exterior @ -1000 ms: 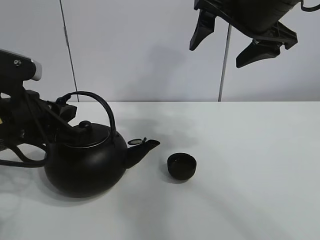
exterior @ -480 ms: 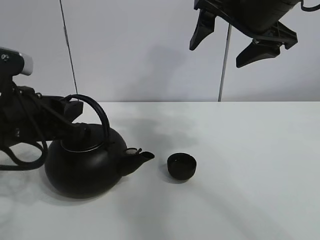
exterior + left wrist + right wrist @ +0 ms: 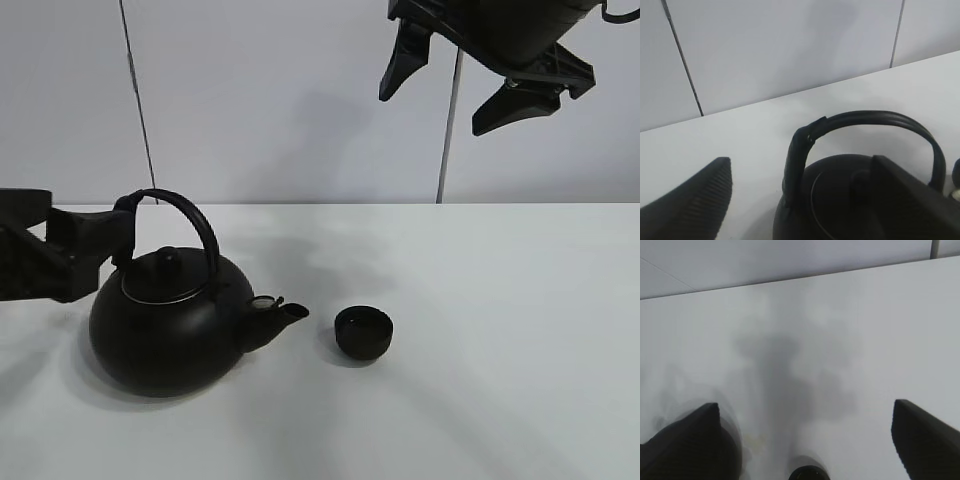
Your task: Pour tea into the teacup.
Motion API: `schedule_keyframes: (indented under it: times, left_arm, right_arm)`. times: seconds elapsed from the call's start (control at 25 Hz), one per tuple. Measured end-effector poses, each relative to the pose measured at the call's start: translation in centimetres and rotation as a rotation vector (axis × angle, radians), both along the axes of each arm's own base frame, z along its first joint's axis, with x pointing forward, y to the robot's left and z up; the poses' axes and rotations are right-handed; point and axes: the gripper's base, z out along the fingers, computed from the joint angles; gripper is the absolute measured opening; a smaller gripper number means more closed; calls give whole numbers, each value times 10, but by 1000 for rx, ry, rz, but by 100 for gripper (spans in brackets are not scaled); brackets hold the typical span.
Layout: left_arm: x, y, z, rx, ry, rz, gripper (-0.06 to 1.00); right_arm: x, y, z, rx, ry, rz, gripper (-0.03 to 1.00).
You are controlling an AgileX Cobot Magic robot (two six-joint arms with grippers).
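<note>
The big black kettle (image 3: 170, 330) stands upright on the white table (image 3: 500, 300), its arched handle (image 3: 190, 215) up and its spout toward the right. The small matte-black teacup (image 3: 363, 332) stands just right of the spout, apart from it. My left gripper (image 3: 112, 238) is open and level with the handle, just left of it, holding nothing. In the left wrist view the handle (image 3: 865, 120) lies ahead between the spread fingers (image 3: 690, 205). My right gripper (image 3: 480, 75) hangs open high above the table. Its wrist view shows the teacup's rim (image 3: 809, 473) at the edge.
A grey panelled wall (image 3: 300, 100) stands behind the table's back edge. The white tabletop stretches right of the teacup and in front of the kettle. A thin vertical rod (image 3: 448, 130) rises at the back.
The kettle settled down onto the table, its spout dropping lower. My left gripper then let go of the handle and drew back to the left. The right gripper has not moved.
</note>
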Motion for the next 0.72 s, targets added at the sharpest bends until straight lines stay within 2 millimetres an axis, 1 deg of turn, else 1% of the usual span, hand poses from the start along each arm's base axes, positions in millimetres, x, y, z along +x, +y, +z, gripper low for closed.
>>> schedule_keyframes:
  times: [0.12,0.24,0.36,0.44,0.52,0.56,0.64,0.72]
  left_arm:
    - [-16,8,4,-13,1,3,60]
    - [-27,14,17,-52,-38,4,63]
    - [-32,15,31,-72,-40,-10,63]
    - [-29,12,41,-72,19,-22,63]
    - [-24,6,53,-56,137,-36,63]
    - [-19,2,63,-45,180,-46,63]
    - [-9,-4,81,0,320,-42,63]
    - [3,-10,109,26,412,-14,63]
  right_arm:
    - [0,0,0,0,-1,0,64]
    - [0,0,0,0,-1,0,64]
    - [0,0,0,0,-1,0,64]
    - [0,0,0,0,-1,0,64]
    - [0,0,0,0,-1,0,64]
    - [0,0,0,0,-1,0,64]
    - [0,0,0,0,-1,0,64]
    - [0,0,0,0,-1,0,64]
